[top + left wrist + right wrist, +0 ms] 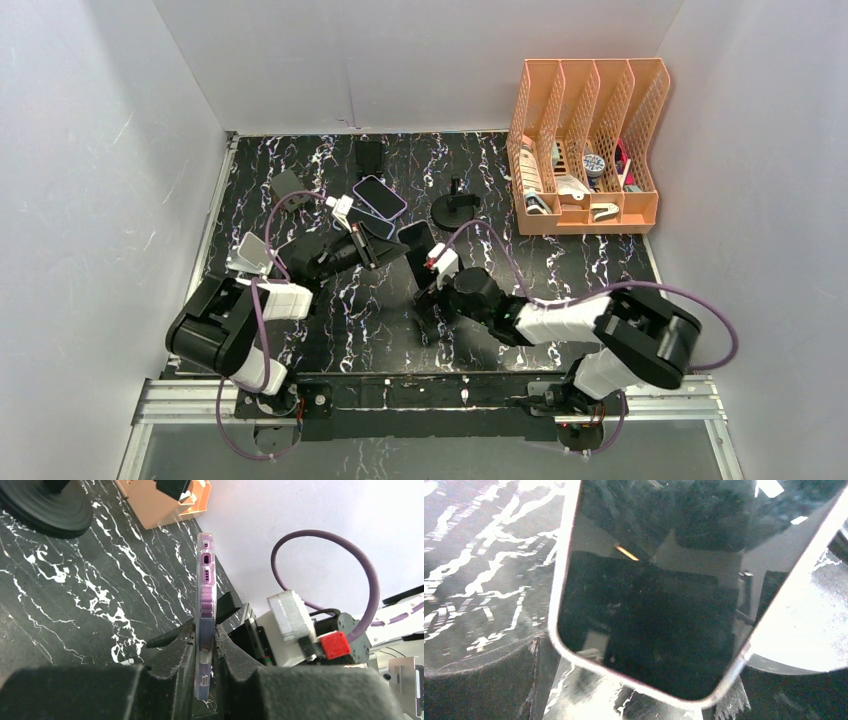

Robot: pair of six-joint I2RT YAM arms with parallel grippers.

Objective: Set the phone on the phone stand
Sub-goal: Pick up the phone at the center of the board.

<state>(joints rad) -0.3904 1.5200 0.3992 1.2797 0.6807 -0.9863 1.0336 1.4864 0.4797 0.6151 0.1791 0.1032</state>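
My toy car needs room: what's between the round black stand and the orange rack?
Nothing: just bare marbled table between the round black stand and the orange rack, clearest in the top view.

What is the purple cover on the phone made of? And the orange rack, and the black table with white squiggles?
Phone cover: likely soft, see-through plastic or rubber, tinted purple, with light passing through its edge. Rack: probably hard matte plastic, moulded with a grid of holes. Table: marble-look top, black with white veins; real stone or print, unclear.
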